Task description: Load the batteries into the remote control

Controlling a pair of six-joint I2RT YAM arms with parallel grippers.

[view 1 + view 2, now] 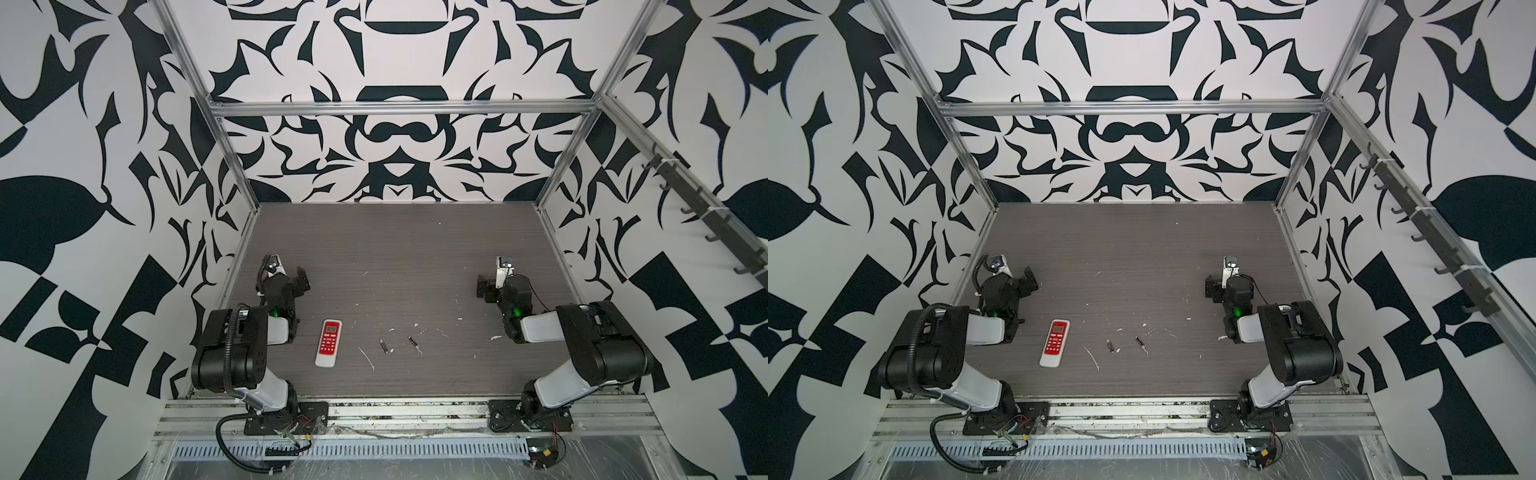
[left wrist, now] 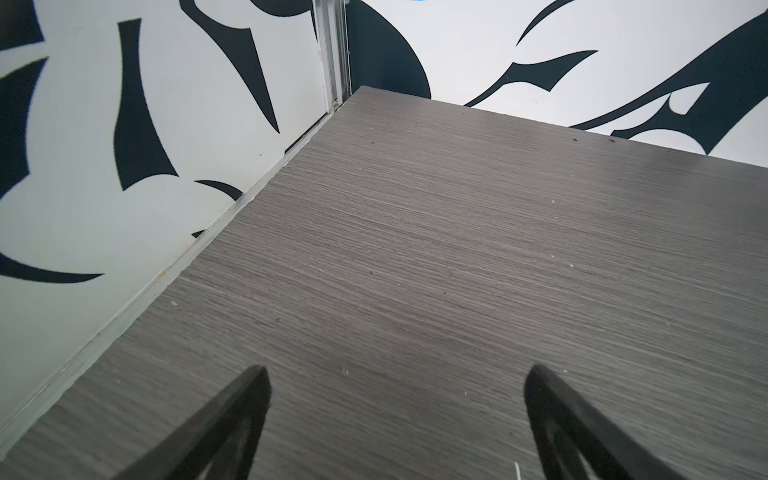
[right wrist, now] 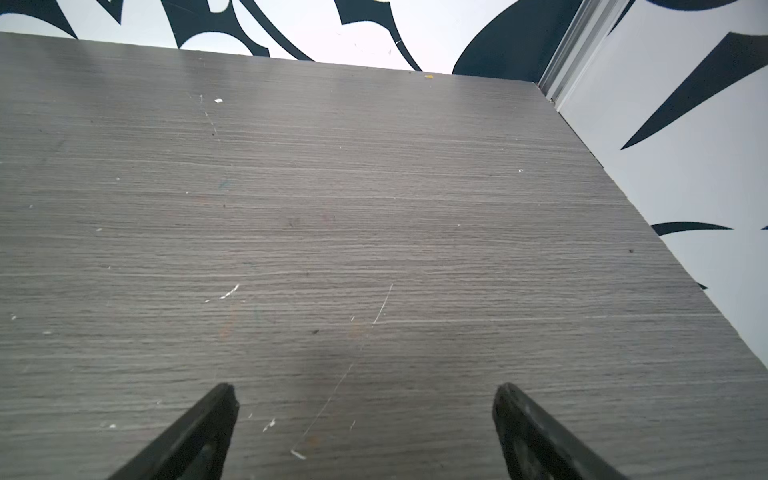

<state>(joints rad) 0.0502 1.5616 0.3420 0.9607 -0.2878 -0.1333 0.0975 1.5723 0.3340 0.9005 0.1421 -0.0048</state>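
Start pose, prob.: remote control (image 1: 328, 343) lies red face up w/ both batteries (image 1: 382, 345) loose just right of it, left gripper (image 2: 397, 369) & right gripper (image 3: 363, 388) farther back either side, jaws spread, empty.

The remote control (image 1: 328, 343) lies face up on the grey table (image 1: 395, 249), its red side showing. To the right of it lie the nearer battery (image 1: 382, 345) and the farther battery (image 1: 412, 342), apart from each other among white flecks (image 1: 367, 358). The left end effector (image 1: 302, 281) hangs behind the remote. The right end effector (image 1: 482, 286) is well apart from it, beyond both cells.
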